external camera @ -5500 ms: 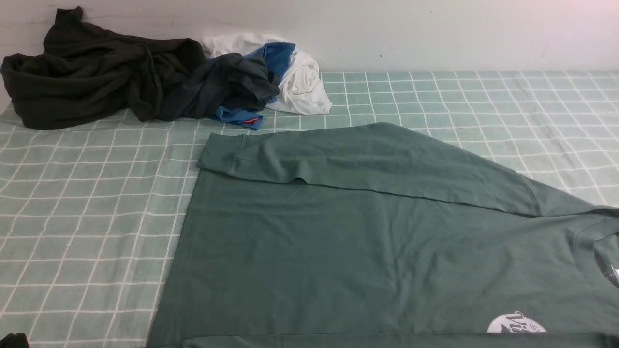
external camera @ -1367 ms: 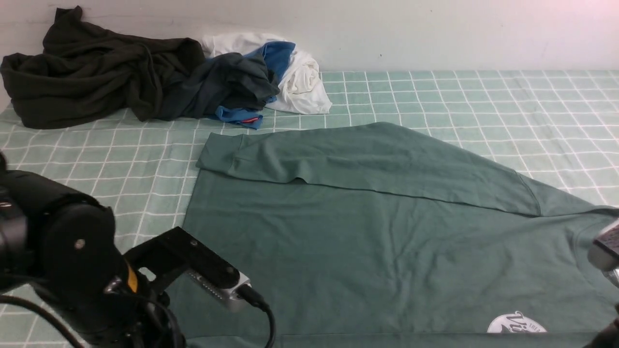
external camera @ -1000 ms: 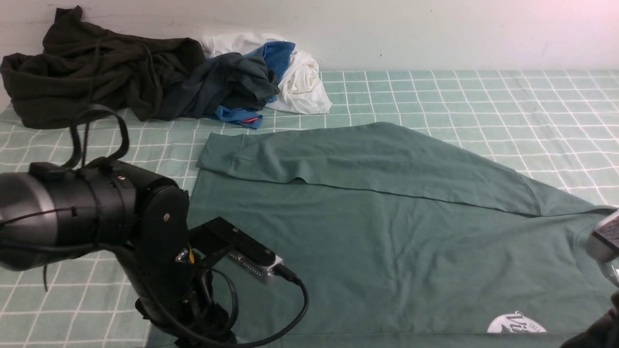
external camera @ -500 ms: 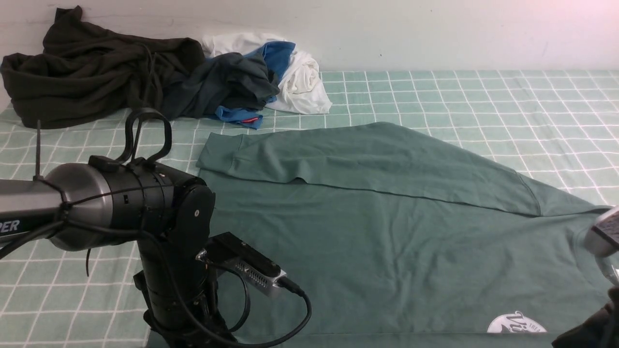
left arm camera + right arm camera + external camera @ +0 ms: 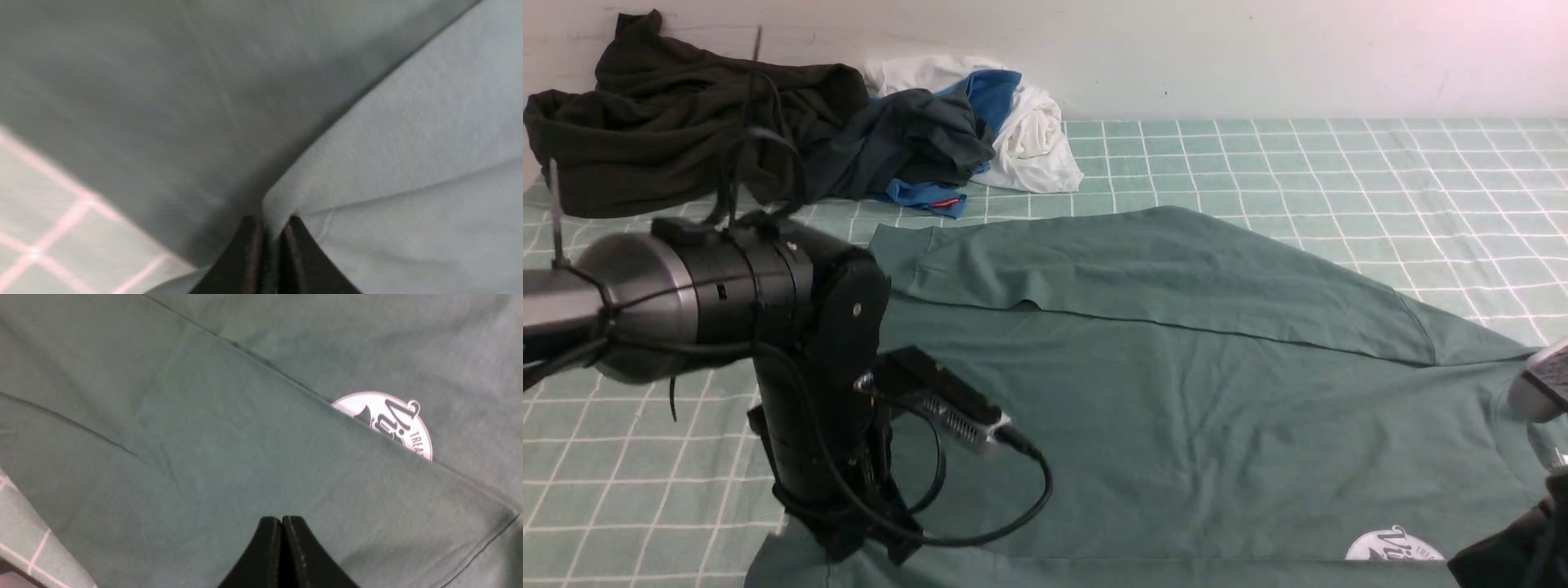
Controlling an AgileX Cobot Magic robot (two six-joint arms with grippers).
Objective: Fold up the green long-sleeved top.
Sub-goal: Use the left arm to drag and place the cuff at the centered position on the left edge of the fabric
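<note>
The green long-sleeved top lies spread flat on the checked cloth, with one sleeve folded across its far side. Its white round logo sits near the front right and also shows in the right wrist view. My left gripper is shut on a pinch of the top's near left edge and holds it slightly raised. The right gripper is shut with nothing seen between its jaws, well above the top's near sleeve. In the front view only a dark part of the right arm shows.
A pile of clothes lies at the back left against the wall: a very dark hooded garment, a charcoal shirt, a blue piece and a white one. The green checked cloth covers the whole table.
My left arm came in from the left, went down to the top's near left edge and shut on it. It has now risen a little, lifting and pulling that corner outward. The right arm moved sideways.
</note>
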